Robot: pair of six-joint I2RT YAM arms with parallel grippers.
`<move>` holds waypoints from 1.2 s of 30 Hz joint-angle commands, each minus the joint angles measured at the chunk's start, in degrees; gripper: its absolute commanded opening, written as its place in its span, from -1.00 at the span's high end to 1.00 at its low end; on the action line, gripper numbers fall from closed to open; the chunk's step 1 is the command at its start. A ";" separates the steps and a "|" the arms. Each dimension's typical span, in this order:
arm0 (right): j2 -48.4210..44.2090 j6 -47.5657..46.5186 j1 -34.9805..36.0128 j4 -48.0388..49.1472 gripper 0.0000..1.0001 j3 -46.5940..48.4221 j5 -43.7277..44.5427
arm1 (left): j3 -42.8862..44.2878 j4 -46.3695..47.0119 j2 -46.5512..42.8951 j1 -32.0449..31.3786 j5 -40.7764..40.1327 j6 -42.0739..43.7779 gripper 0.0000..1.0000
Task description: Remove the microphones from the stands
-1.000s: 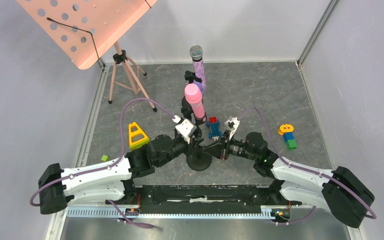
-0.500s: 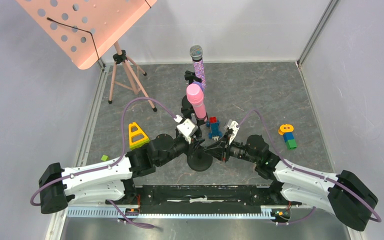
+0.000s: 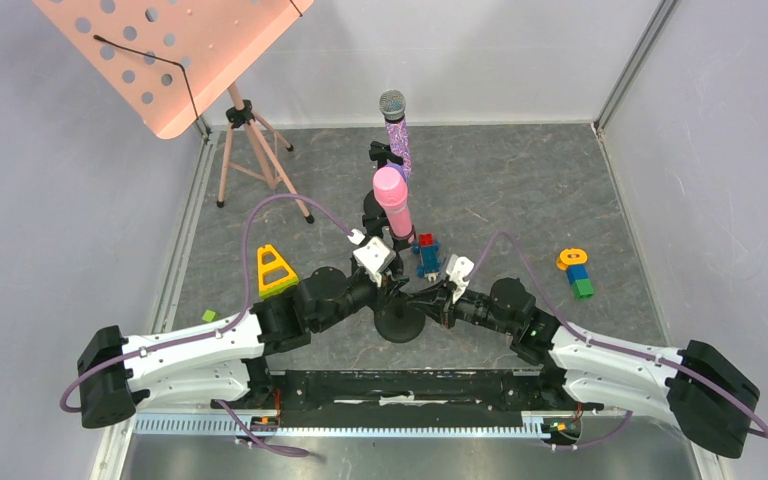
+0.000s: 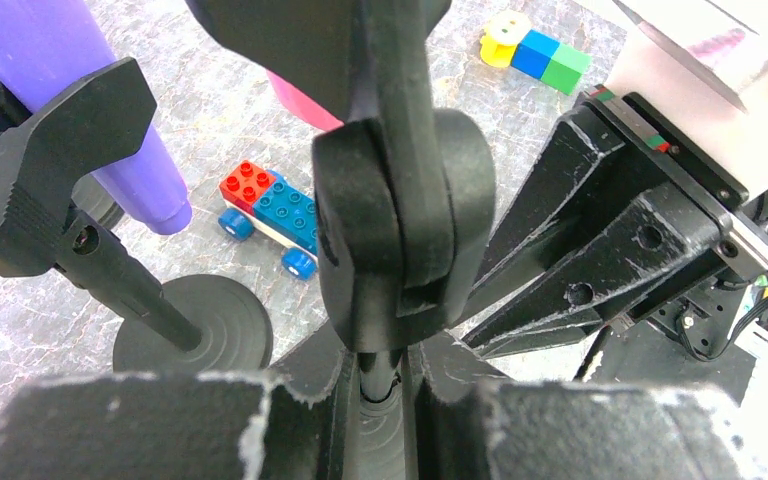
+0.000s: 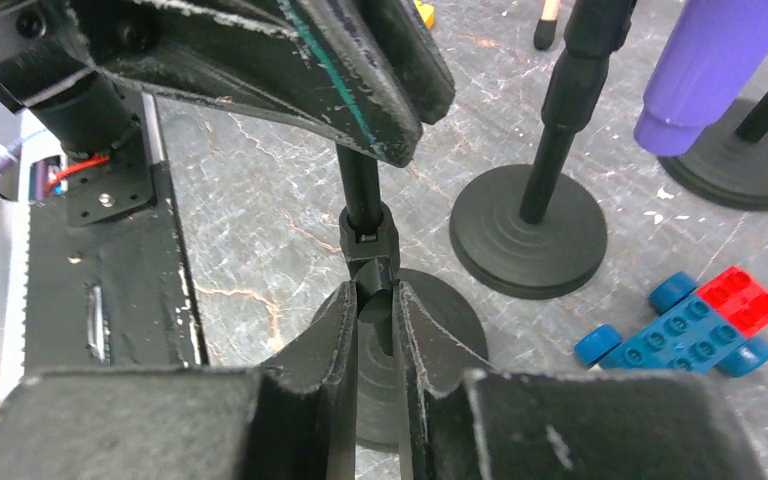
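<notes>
Grey stone-look counter [image 3: 520, 180], white walls [image 3: 480, 50], and the pink microphone [image 3: 392, 200] sits up in the clip of the near stand [image 3: 400, 322]. My left end effector [image 4: 380, 385] is pinched nearly closed on that stand's pole [image 5: 362, 195] just under the swivel joint [image 4: 400, 230], and my right end effector [image 5: 375, 310] grips it likewise a little lower, well above the base; neither touches the mic. I reckon the right should anchor the pole while the left lets go, climbs to the pink body and pulls along its axis.

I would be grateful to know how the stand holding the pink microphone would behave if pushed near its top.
The stand probably tips readily: thin pole, small round base, pink microphone carried high. It looks rigid, so it would likely swing whole. The left gripper and right gripper, seemingly closed on the pole, should steady it.
</notes>
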 commanded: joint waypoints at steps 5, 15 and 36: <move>-2.03 -13.59 1.48 3.50 1.00 1.00 1.82 | 3.08 2.72 -1.26 -1.66 10.99 -5.59 0.96; -3.09 -12.44 2.79 7.40 1.00 -4.55 4.69 | 1.20 4.62 0.45 -1.64 10.93 -6.42 0.96; -12.07 -20.65 5.74 11.14 -0.36 -9.61 11.78 | 2.03 1.86 0.06 -1.68 11.95 -4.53 0.96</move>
